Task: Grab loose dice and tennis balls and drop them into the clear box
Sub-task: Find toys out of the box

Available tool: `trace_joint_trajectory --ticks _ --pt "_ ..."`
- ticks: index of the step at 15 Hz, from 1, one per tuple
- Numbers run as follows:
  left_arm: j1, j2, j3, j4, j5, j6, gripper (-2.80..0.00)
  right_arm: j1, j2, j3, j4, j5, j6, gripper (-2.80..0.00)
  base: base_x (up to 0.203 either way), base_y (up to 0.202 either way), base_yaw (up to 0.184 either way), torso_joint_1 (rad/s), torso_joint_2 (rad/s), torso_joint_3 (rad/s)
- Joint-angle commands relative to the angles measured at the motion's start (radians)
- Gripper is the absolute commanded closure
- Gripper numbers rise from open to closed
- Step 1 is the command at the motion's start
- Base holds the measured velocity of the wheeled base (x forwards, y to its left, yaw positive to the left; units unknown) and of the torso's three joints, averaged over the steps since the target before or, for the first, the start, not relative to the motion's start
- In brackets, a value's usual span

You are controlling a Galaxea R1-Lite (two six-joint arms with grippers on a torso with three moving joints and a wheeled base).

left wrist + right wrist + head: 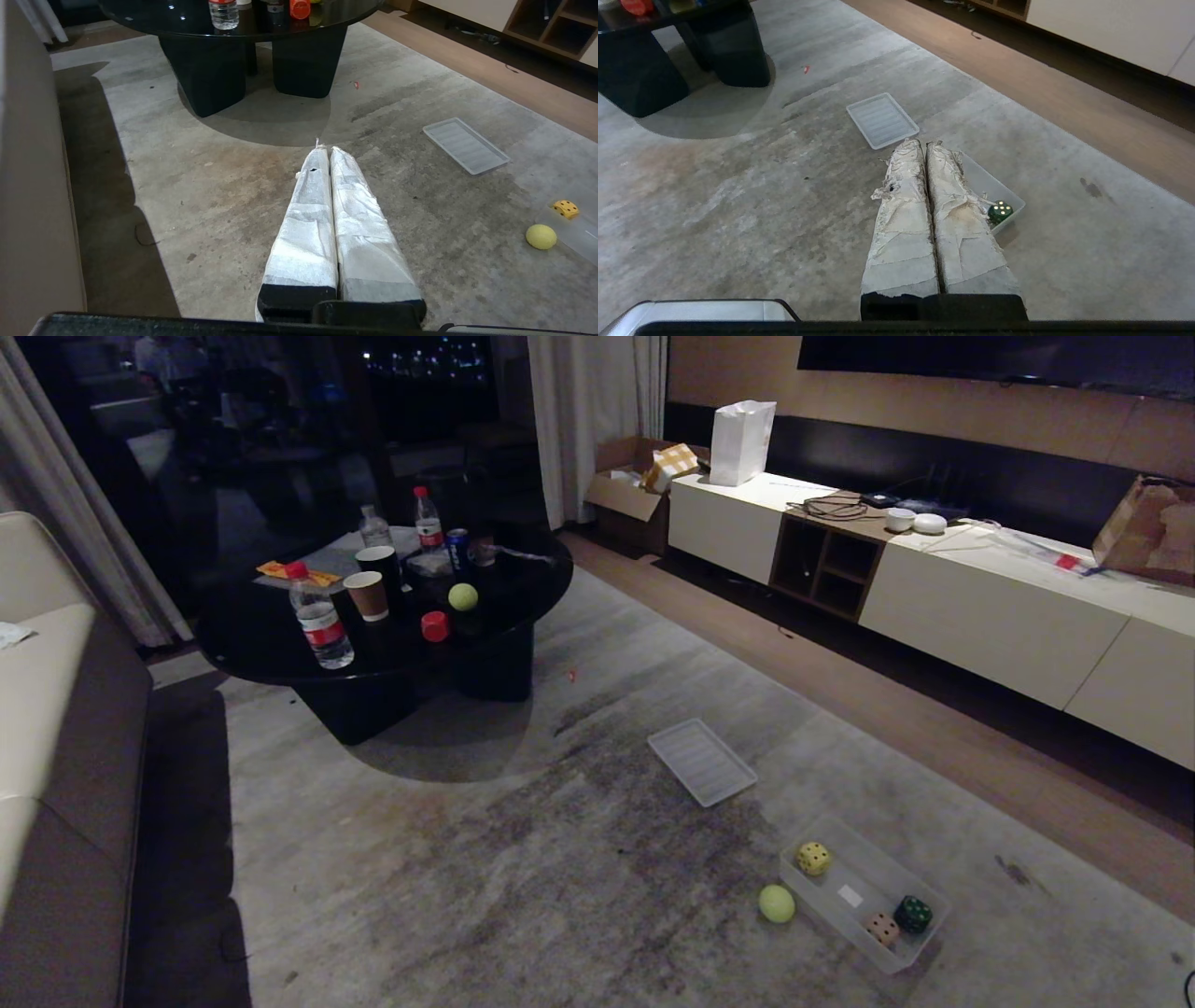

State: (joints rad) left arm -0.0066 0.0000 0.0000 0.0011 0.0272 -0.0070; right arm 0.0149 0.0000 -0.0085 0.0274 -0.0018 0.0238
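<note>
**Three dice boxed, balls loose**

Head view: box (924,933) on the rug holds yellow, green and pinkish dice; one ball (777,903) lies just beside it, another (463,596) and a red die (435,626) on the table (252,635).

Left wrist view: left gripper (325,150) closed, empty, above rug.

Right wrist view: right gripper (922,142) closed, empty, above the rug.

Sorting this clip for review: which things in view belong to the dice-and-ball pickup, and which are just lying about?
Job:
clear box
yellow die, dark green die, pinkish-brown die, all in the box
tennis ball on the rug
tennis ball and red die on the black table

Lying about:
ribbed panel
water bottles
paper cups
</note>
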Motion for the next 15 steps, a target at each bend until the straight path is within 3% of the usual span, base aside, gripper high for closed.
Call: trace_joint_trajectory --ticks 1,15 --pt "0.0 0.002 0.002 -0.001 0.0 -0.001 0.0 0.0 0.002 0.001 0.0 0.0 0.001 0.0 0.0 0.0 0.0 0.0 0.0 0.0" --pt "0.0 0.002 0.002 -0.001 0.002 -0.004 0.0 0.0 0.002 0.001 0.0 0.0 0.001 0.0 0.0 0.0 0.0 0.003 0.0 -0.167"
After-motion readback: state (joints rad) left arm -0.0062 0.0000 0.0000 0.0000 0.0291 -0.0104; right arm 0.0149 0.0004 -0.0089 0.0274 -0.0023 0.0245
